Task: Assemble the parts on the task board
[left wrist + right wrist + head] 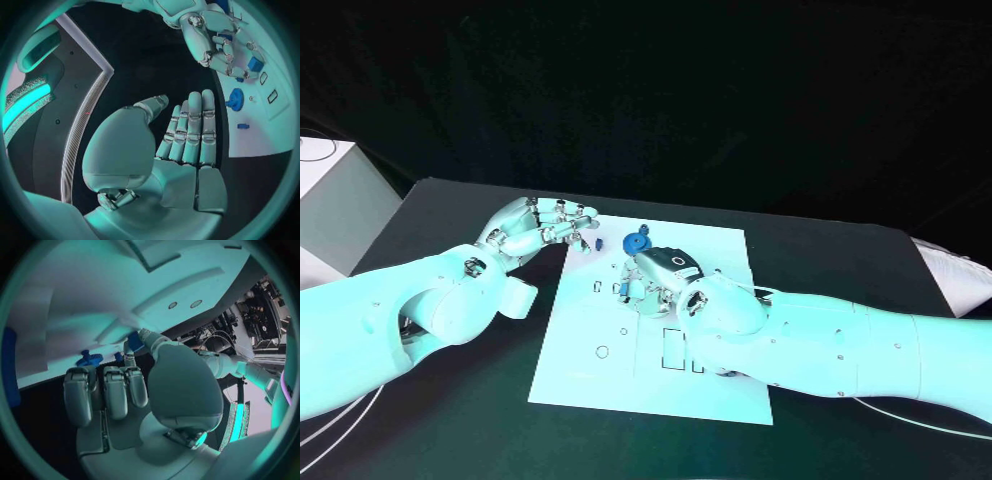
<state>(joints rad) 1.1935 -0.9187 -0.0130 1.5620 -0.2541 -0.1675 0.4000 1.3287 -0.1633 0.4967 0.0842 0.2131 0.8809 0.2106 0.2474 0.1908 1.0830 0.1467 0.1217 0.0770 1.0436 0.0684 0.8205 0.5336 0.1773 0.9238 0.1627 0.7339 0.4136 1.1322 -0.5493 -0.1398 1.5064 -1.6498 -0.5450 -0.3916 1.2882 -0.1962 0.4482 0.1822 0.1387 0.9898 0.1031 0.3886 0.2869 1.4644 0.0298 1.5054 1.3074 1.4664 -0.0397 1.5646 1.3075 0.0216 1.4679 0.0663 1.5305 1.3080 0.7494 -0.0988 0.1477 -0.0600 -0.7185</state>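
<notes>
Left hand (538,228) first: from the head camera I see it at the far left corner of the task board (610,375), fingers reaching toward the board's edge. My left wrist camera shows that hand (178,145) with its fingers straight and side by side, thumb apart, and nothing in the palm, so it is free and holding nothing. Just beside its fingertips, on the board's far left edge, sits a small blue part (594,243). A little to the right of it, near the far edge of the board, is a round blue gear-shaped part (638,240); the left wrist camera shows the same part (235,99) lying on the white surface.

Next over, my right hand (672,285) is held above the middle of the board, fingers curled. In the left wrist camera its fingers (215,42) bend over a blue piece (254,63), but I cannot tell whether it is actually pinched. The right wrist camera shows that hand (134,390) with fingers folded, the thumb tip against a blue part (134,342).
</notes>
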